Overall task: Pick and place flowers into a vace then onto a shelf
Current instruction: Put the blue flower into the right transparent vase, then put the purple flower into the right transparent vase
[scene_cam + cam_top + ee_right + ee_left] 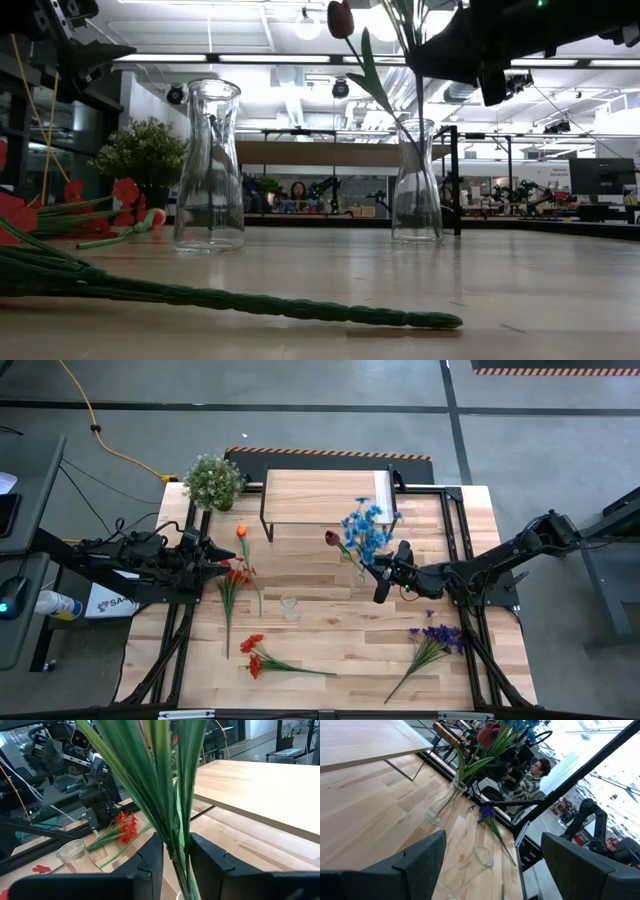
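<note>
My right gripper [381,576] is shut on the green stems of a bunch of blue flowers [364,528] beside a dark red bud [331,538]. The stems' lower ends stand in a clear glass vase [415,185] on the table. A second, empty glass vase [290,605] stands to its left. My left gripper [222,567] is open and empty above a red bunch [234,575], beside an orange tulip [242,532]. Another red bunch [254,656] and a purple spray [436,637] lie near the front. The shelf [325,500] stands at the back. My right gripper pinches the bundled stems [176,840] between its two fingers [150,857], just above the vase's mouth. The fingers come about level from the table's right side and lie across the stems. The stems stand nearly upright with their lower ends in the vase, which rests on the table.
A bushy potted plant [213,480] stands at the back left, beside the shelf. A long green stem [230,298] lies across the near table. A person [532,780] sits beyond the table's right side.
</note>
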Controlling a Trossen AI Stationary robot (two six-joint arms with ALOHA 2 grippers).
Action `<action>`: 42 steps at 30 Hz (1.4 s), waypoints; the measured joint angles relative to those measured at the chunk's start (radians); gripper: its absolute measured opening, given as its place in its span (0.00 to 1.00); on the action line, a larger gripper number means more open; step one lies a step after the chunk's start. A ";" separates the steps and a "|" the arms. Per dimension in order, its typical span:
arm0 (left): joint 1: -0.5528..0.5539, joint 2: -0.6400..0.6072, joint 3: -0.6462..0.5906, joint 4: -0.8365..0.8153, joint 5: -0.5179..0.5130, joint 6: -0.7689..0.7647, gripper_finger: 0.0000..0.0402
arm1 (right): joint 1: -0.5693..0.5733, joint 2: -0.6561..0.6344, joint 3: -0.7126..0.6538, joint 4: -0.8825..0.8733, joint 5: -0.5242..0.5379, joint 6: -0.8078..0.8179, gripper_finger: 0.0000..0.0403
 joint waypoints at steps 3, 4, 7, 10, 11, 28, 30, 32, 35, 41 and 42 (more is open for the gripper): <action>0.000 0.000 0.000 0.000 0.000 0.000 0.89 | 0.000 0.000 0.000 -0.022 0.000 0.017 0.23; 0.000 0.000 0.000 0.000 0.000 0.000 0.89 | 0.000 0.000 0.000 -0.031 0.000 0.028 0.23; 0.000 0.000 0.000 0.000 0.003 0.000 0.89 | 0.000 0.000 0.000 -0.043 0.000 0.050 0.25; 0.000 0.000 0.000 0.000 0.003 0.000 0.89 | 0.000 0.000 0.000 -0.043 0.000 0.050 0.27; 0.000 0.000 0.000 0.000 0.003 0.000 0.89 | 0.000 0.000 0.000 -0.043 -0.001 0.052 0.28; 0.000 0.000 0.000 0.000 0.010 0.000 0.89 | 0.000 -0.061 0.000 -0.173 -0.152 0.076 0.33; 0.000 0.000 0.000 0.000 0.010 0.000 0.89 | 0.000 -0.099 0.000 -0.224 -0.167 0.090 0.33; 0.000 0.000 0.000 0.000 0.010 0.000 0.89 | 0.000 -0.141 0.000 -0.268 -0.185 0.101 0.33; 0.000 0.000 0.000 0.000 0.010 0.000 0.89 | 0.000 -0.210 0.000 -0.317 -0.228 0.101 0.33; 0.000 0.000 0.000 0.000 0.010 0.000 0.89 | 0.000 -0.349 0.000 -0.409 -0.308 0.104 0.33; 0.000 0.000 0.000 0.000 0.010 0.000 0.89 | 0.000 -0.372 0.000 -0.420 -0.320 0.116 0.33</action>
